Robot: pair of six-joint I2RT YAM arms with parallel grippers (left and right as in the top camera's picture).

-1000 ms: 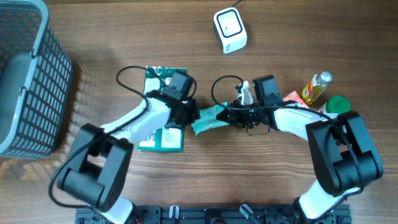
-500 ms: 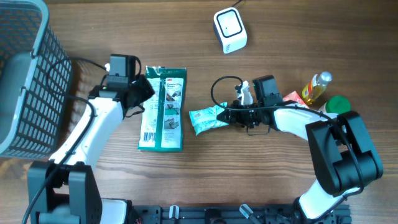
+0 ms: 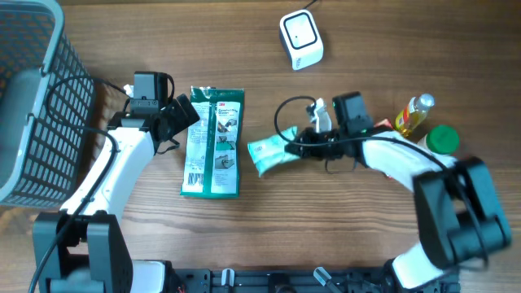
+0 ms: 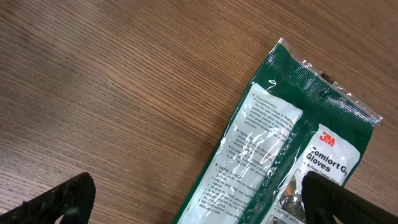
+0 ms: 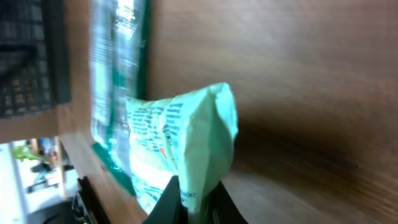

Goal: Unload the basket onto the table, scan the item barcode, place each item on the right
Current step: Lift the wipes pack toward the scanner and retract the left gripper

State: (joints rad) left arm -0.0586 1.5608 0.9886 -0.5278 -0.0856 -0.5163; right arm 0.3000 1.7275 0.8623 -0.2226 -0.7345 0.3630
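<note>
A light green packet [image 3: 267, 155] hangs just right of the table's middle, and my right gripper [image 3: 298, 145] is shut on its right end. In the right wrist view the packet [image 5: 186, 140] stands up from between the closed fingers [image 5: 194, 208], printed side to the left. The white barcode scanner [image 3: 301, 39] sits at the back, apart from both arms. My left gripper [image 3: 181, 114] stands open at the top left corner of a dark green glove pack [image 3: 213, 142]. In the left wrist view the pack [image 4: 292, 155] lies flat under the wide-open gripper [image 4: 202, 202], held by nothing.
A grey mesh basket [image 3: 32, 106] fills the far left. A yellow bottle [image 3: 413, 114], a green lid [image 3: 440, 138] and a red pack [image 3: 383, 127] crowd the right side behind my right arm. The glove pack [image 5: 118, 62] shows blurred behind the packet.
My left gripper moved away from the packet, swung left past the glove pack and opened wide. The right gripper keeps the packet and has shifted it slightly.
</note>
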